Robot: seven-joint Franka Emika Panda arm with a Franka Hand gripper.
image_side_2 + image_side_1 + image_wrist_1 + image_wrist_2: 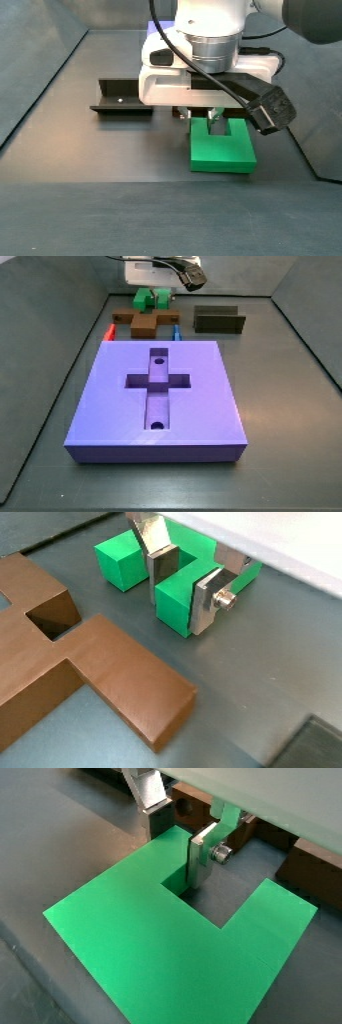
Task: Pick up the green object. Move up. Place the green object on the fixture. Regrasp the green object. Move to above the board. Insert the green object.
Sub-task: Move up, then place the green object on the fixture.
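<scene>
Presently the gripper (185,584) sits low over the green object (181,574), its silver fingers (210,600) straddling one prong of the block with the jaws closed, clamped on it. In a side view the green object (152,298) lies at the top centre of the frame, just behind the brown cross-shaped piece (146,323), with the fixture (219,320) to the right and the board (158,396) filling the middle.

Dark grey tabletop (287,396) carrying: large purple-blue slab board (194,406); brown cross-shaped piece (144,324); bright green notched plastic block (152,299); dark olive-black fixture (219,320). End effector (214,116) at green block.
</scene>
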